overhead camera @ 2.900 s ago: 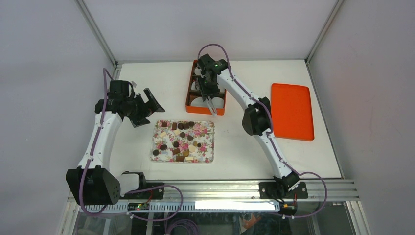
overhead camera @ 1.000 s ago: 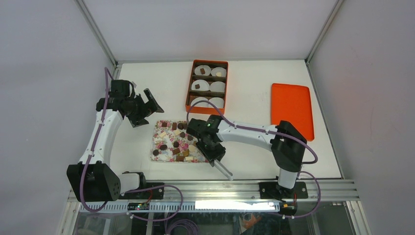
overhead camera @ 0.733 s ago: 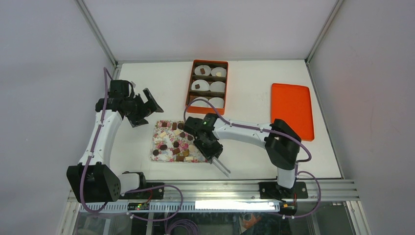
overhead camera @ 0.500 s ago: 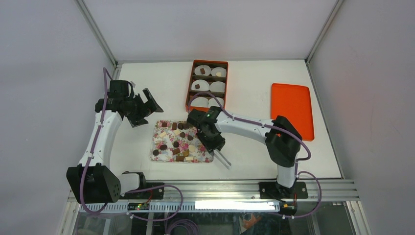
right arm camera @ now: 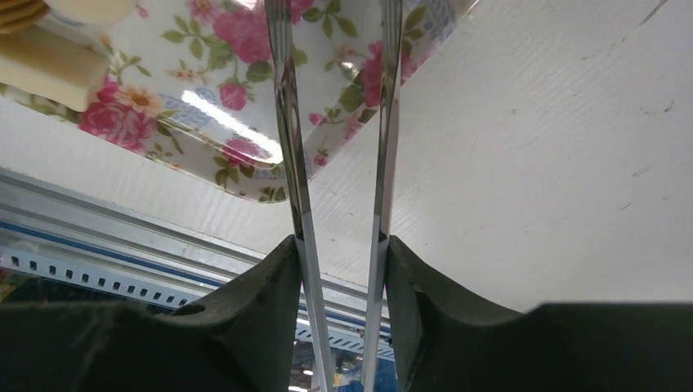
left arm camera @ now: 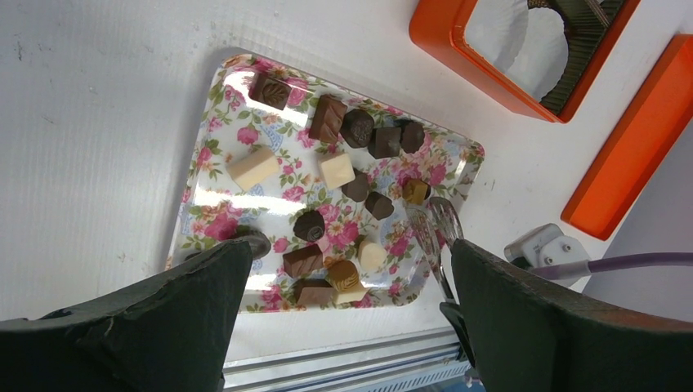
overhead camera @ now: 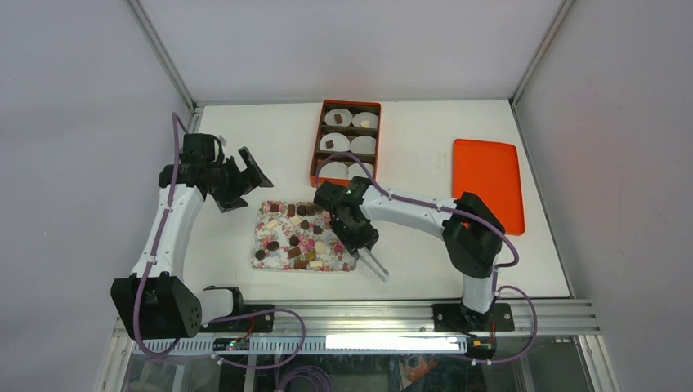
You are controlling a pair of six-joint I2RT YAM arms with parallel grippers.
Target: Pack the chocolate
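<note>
The chocolate is several small dark, light brown and cream pieces on a floral tray, also in the left wrist view. My right gripper is shut on metal tongs at the tray's near right corner. In the right wrist view the gripper holds the tongs with their two arms apart and nothing between them; their ends run out of the frame's top. The left wrist view shows the tongs over the tray's right edge. My left gripper is open and empty, up left of the tray.
An orange box with white paper cups, some holding a candy, stands behind the tray. An orange lid lies at the right. The metal rail runs along the near edge.
My right arm has swung from over the orange box down to the tray's near right corner, tongs in hand, then shifted slightly back. The left arm has not moved.
</note>
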